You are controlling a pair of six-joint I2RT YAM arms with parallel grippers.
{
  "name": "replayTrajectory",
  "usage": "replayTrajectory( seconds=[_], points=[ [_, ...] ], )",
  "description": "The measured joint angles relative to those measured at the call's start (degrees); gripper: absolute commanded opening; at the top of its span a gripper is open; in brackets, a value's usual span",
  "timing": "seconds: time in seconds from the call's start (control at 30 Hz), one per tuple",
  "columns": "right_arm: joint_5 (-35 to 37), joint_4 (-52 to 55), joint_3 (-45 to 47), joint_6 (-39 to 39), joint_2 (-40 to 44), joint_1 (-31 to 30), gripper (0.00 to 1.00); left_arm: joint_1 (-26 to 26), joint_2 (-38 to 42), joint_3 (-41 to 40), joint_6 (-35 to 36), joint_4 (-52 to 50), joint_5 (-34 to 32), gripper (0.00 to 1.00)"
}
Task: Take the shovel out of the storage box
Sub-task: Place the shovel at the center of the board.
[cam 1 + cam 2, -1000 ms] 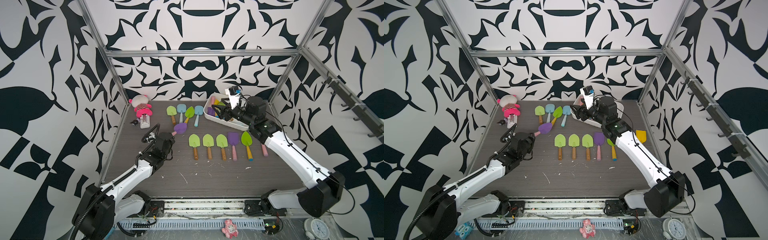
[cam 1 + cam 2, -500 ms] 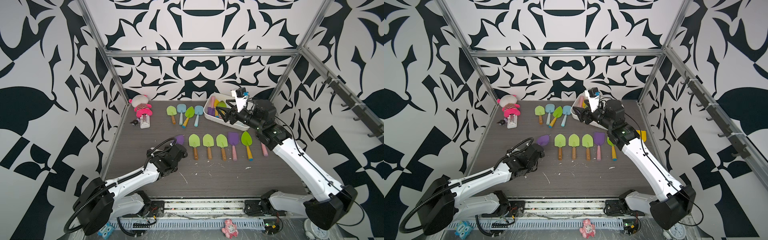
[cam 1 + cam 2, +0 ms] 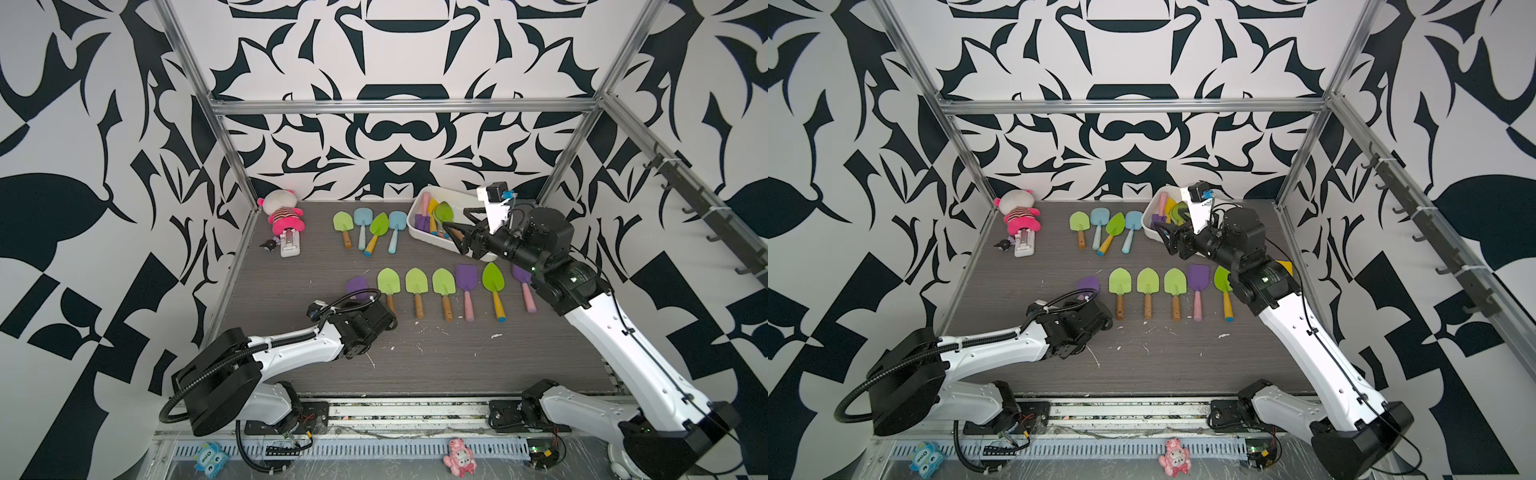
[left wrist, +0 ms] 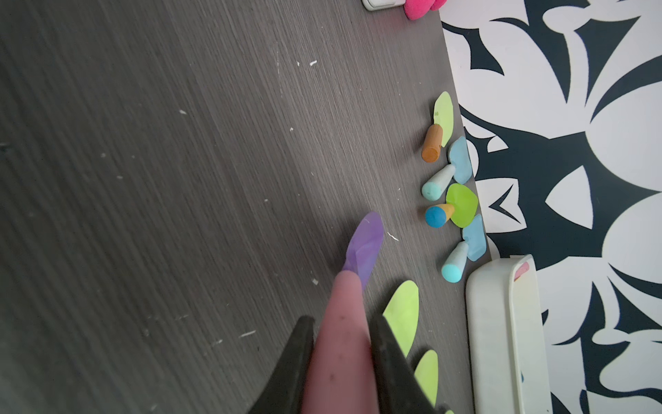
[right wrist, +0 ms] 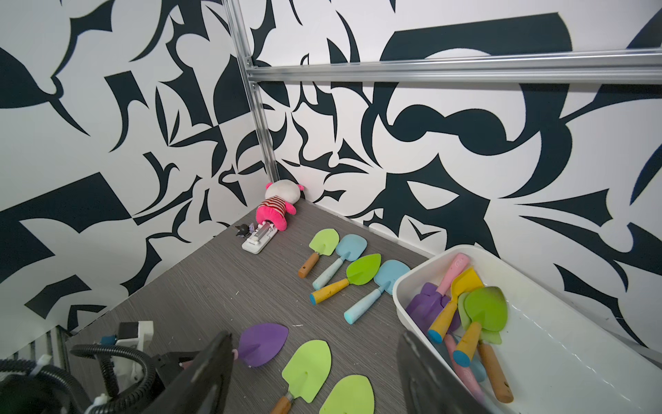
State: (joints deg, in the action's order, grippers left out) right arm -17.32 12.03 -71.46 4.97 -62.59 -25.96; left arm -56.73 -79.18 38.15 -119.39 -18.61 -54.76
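1. Close-up from the left wrist view: the left gripper (image 4: 342,324) is clamped on the pink handle of a purple shovel (image 4: 363,243), its jaws only a handle's width apart. In both top views the wrist hides that grip. Only the purple blade pokes out, low over the table (image 3: 457,365) and well apart from the white box (image 3: 432,244). I can't tell if the blade touches down.
2. The right gripper (image 3: 457,222) hangs by the near side of the box, jaws spread wide with nothing between them. Its own wrist view looks straight through the gap to the table.
3. The right wrist view sees best into the box. There's a heap of shovels (image 5: 465,315) in there, with purple, yellow and green blades and pink, yellow and wooden handles. They overlap too much for a sure count, but I make it at least five.
4. In a top view, a pink-handled purple one (image 3: 523,282) lies just beside the right arm. In a top view where the arm covers that spot, a yellow scrap (image 3: 1285,266) peeps out behind the arm. It's the blade of another shovel.
5. Now the count. The back row (image 3: 379,226) has four shovels, two blue and two green. The front row (image 3: 417,280) has eight including the held one, three purple, four green and one yellow. That makes twelve outside the box. There's also one box, one plush toy (image 3: 282,212) in the far corner, and two arms.
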Motion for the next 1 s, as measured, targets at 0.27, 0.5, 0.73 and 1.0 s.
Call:
replayTrajectory(
  seconds=[0.27, 0.5, 0.73, 1.0],
  points=[
    [0.6, 4.0, 0.0, 0.2, 1.5, 0.0, 0.76, -1.5, -4.7, 1.6, -0.7, 1.7, -1.9, 0.13],
    [1.6, 9.9, 0.0, 1.1, 1.7, 0.1, 0.76, -2.2, -7.3, 1.8, -0.8, 3.7, -3.1, 0.18],
    [2.0, 12.1, 0.7, 1.1, 3.7, 0.1, 0.76, -2.6, -9.2, 1.8, -1.0, 6.1, -3.7, 0.27],
    [2.6, 13.1, 0.8, 1.1, 3.5, 0.3, 0.76, -3.1, -11.5, 1.7, -0.8, 6.8, -1.8, 0.38]
  ],
)
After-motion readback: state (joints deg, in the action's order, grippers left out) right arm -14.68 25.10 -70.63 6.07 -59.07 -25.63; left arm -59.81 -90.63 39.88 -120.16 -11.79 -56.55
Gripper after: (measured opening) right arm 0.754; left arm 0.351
